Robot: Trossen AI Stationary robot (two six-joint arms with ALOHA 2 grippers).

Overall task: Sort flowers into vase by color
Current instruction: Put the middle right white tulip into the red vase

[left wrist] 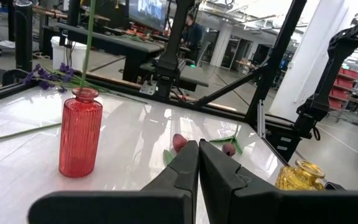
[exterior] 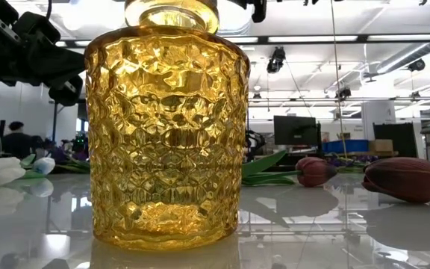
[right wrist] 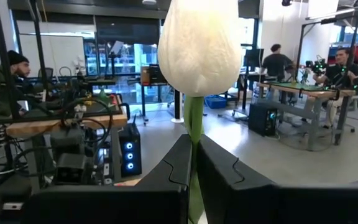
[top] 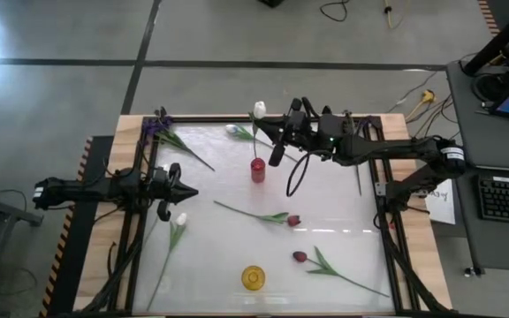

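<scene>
My right gripper (right wrist: pixel 193 146) is shut on a white tulip, whose bud (right wrist: pixel 199 46) stands above the fingers. It is above the red vase (top: pixel 257 170) at the table's far middle. The tulip's stem (left wrist: pixel 90 43) runs down into the red vase's neck (left wrist: pixel 84 94). My left gripper (left wrist: pixel 197 163) is shut and empty at the table's left (top: pixel 186 190). A yellow vase (top: pixel 253 277) stands near the front edge. Another white tulip (top: pixel 178 221), two dark red tulips (top: pixel 292 220) (top: pixel 300 256), a third white tulip (top: pixel 237 131) and purple blooms (top: pixel 157 126) lie on the table. My right gripper pinches the white tulip's green stem (right wrist: pixel 192 127) between its two fingers, just below the bud. The fingers lie across the stem. The flower stands about upright, bud up, with its lower stem inside the red vase.
The table top is glossy white inside a dark frame (top: pixel 140 177) on a wooden board. The yellow vase fills the front of the low view (exterior: pixel 163 127). Cables (top: pixel 297 177) hang from the right arm. People sit at benches in the room behind.
</scene>
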